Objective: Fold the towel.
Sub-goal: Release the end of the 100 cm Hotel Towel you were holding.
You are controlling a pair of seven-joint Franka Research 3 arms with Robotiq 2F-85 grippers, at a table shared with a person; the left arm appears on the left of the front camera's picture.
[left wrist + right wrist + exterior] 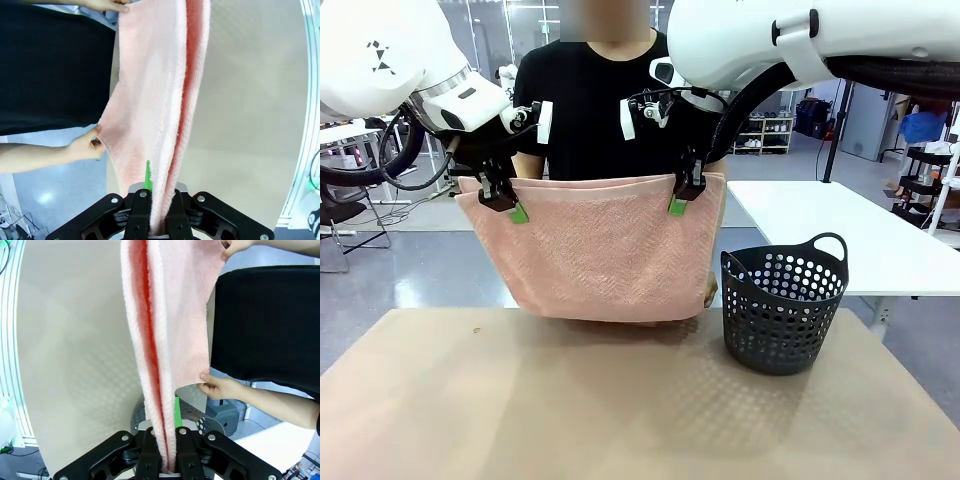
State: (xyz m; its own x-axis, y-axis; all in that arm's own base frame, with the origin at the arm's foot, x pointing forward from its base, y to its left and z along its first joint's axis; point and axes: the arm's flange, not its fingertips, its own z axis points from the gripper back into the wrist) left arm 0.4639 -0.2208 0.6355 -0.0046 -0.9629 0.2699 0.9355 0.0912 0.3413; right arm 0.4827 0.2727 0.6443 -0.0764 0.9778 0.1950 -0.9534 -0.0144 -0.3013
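Pink terry towel (595, 250) hung, seemingly doubled, beneath both sets of jaws. Left gripper (510, 205) clamped tight on one top corner, right gripper (678, 198) on the other. Person's hand (85, 147) gripping the far layer below the jaws. Dark basket (783, 310) low, right of the right jaws.

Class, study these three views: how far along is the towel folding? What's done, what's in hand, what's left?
Done: the towel hangs lifted, not flat on the table, and looks doubled, two layers meeting at its top edge. In hand: the left claw and right claw are shut on the top corners, while the person's hands pinch it lower down. Left: probably further folding and laying it flat.
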